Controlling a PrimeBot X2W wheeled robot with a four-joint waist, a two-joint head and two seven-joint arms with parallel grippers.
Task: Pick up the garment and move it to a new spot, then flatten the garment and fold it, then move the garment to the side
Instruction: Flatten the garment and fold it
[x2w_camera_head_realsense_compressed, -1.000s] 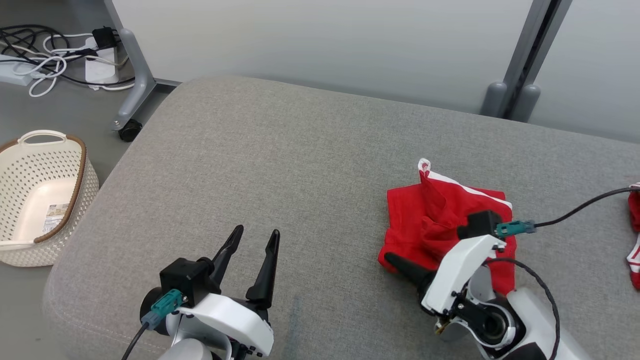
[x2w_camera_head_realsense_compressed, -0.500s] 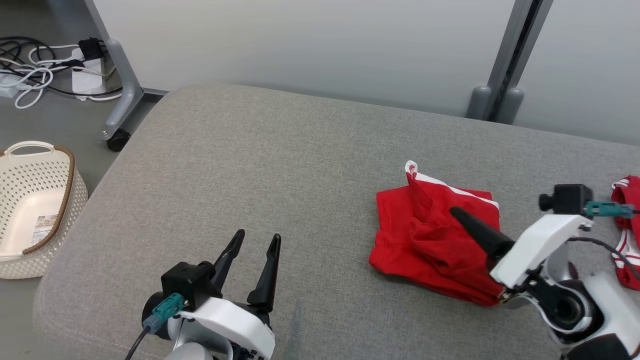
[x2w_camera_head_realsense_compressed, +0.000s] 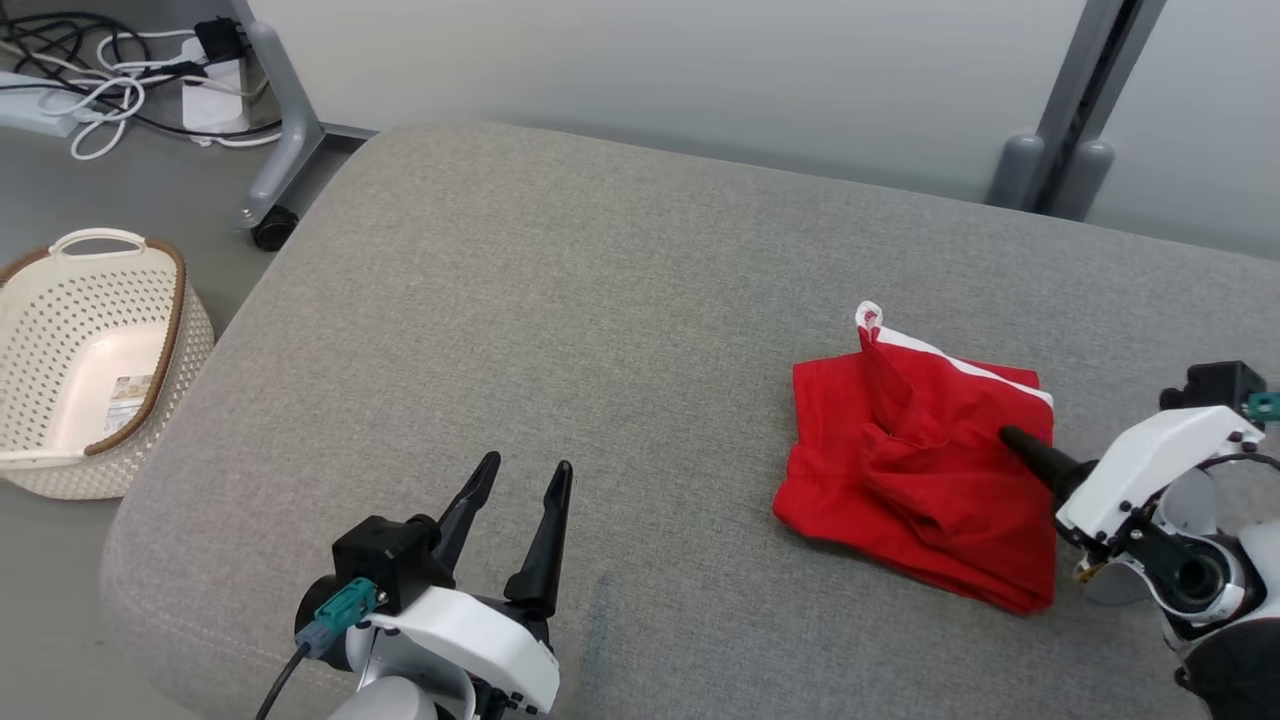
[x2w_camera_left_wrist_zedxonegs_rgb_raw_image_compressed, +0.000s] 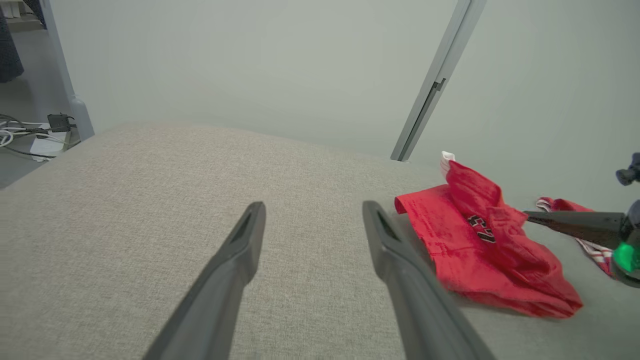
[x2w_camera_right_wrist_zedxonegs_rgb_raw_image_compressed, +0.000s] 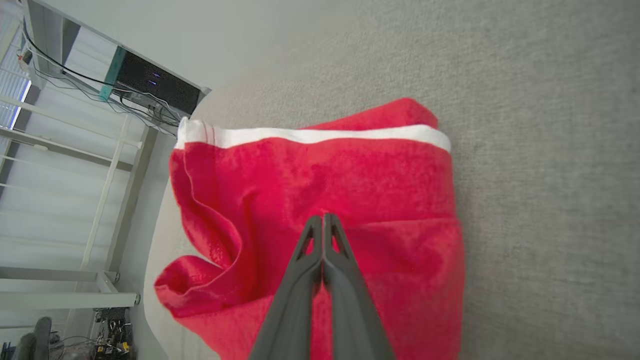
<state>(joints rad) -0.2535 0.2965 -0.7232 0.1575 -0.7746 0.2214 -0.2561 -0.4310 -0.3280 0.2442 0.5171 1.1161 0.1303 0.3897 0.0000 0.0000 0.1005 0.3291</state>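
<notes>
The red garment (x2w_camera_head_realsense_compressed: 915, 470) with a white band along its far edge lies folded on the grey cushion (x2w_camera_head_realsense_compressed: 600, 330), right of centre. My right gripper (x2w_camera_head_realsense_compressed: 1005, 435) is shut, its joined fingers pointing left with the tip over the garment's right part. In the right wrist view the right gripper (x2w_camera_right_wrist_zedxonegs_rgb_raw_image_compressed: 323, 217) shows no cloth between its fingers, above the garment (x2w_camera_right_wrist_zedxonegs_rgb_raw_image_compressed: 350, 170). My left gripper (x2w_camera_head_realsense_compressed: 527, 462) stands open over bare cushion near the front edge, well left of the garment. In the left wrist view the left gripper (x2w_camera_left_wrist_zedxonegs_rgb_raw_image_compressed: 313, 205) is apart from the garment (x2w_camera_left_wrist_zedxonegs_rgb_raw_image_compressed: 480, 240).
A cream perforated basket (x2w_camera_head_realsense_compressed: 190, 340) stands on the floor left of the cushion. Cables (x2w_camera_head_realsense_compressed: 110, 90) and a wheeled table leg (x2w_camera_head_realsense_compressed: 272, 225) are at the far left. A second red-and-white cloth (x2w_camera_left_wrist_zedxonegs_rgb_raw_image_compressed: 560, 204) lies beyond the right gripper. A grey post (x2w_camera_head_realsense_compressed: 1075, 150) rises behind.
The right gripper, still shut, has swung from the garment's near left corner across it to its right part. The head camera has shifted. The left gripper has stayed put.
</notes>
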